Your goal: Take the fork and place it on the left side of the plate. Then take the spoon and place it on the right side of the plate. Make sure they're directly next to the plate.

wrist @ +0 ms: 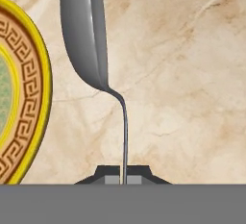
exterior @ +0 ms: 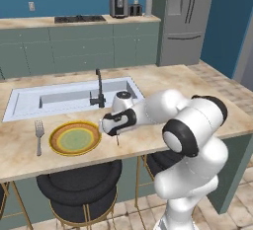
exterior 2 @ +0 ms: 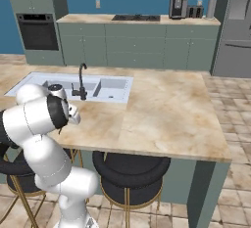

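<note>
My gripper (wrist: 123,180) is shut on the thin handle of the spoon (wrist: 84,35). The spoon's oval bowl points away from the hand, just above the counter and right beside the plate's rim (wrist: 33,98). In the left base view the gripper (exterior: 116,134) hangs low over the counter at the right edge of the plate (exterior: 75,138). The plate is round, with an orange-yellow rim and a green centre. The fork (exterior: 39,134) lies flat on the counter just left of the plate, tines pointing toward the sink.
A sink (exterior: 74,95) with a dark faucet (exterior: 99,90) sits behind the plate. Black stools (exterior: 79,187) stand under the counter's front edge. Bare marble counter (exterior 2: 166,109) stretches to the right. Cabinets, a fridge (exterior: 185,17) and small appliances line the back wall.
</note>
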Controlling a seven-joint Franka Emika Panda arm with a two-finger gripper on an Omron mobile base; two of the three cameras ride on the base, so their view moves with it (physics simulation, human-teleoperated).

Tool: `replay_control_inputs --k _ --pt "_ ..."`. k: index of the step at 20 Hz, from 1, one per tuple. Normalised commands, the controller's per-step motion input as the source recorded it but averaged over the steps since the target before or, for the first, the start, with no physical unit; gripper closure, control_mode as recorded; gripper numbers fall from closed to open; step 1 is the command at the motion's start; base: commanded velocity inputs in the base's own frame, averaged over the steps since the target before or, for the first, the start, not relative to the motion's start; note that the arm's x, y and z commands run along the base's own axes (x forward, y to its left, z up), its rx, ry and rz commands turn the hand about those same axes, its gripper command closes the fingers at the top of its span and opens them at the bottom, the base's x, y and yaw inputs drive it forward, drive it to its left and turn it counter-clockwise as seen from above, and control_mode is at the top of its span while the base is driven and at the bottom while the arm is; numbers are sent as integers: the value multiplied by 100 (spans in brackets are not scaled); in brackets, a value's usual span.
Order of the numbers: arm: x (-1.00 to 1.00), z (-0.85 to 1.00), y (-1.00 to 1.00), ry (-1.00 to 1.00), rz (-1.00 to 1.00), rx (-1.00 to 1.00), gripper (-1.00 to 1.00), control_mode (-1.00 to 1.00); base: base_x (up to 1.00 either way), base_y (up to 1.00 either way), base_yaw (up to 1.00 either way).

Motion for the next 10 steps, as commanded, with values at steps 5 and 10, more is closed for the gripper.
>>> replay_control_inputs --k 5,10 --pt "32 -14 0 1 0 1 100 -100 0 0 0" --pt "22 -17 4 0 0 1 100 -100 0 0 0"
